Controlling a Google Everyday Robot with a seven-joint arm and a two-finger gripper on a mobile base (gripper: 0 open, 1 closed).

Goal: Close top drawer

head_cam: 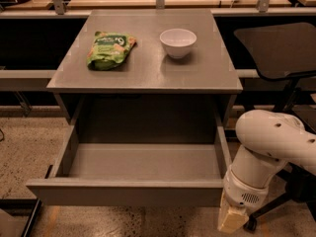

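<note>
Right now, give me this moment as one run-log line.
top drawer: open | gripper: low, beside drawer front's right end | cabinet top: green bag, white bowl

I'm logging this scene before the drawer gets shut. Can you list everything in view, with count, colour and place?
wide matte-grey metal top drawer: one, grey, pulled out of the cabinet toward the camera
flat grey metal cabinet top: one, grey, above the open drawer
crinkled green plastic snack bag: one, green, lying on the left part of the cabinet top
small round white bowl: one, white, upright on the cabinet top, right of the bag and apart from it
dark swivel chair: one, black, right of the cabinet
rounded white robot arm: one, white, lower right
end effector: one, cream, low beside the drawer front's right end
</note>
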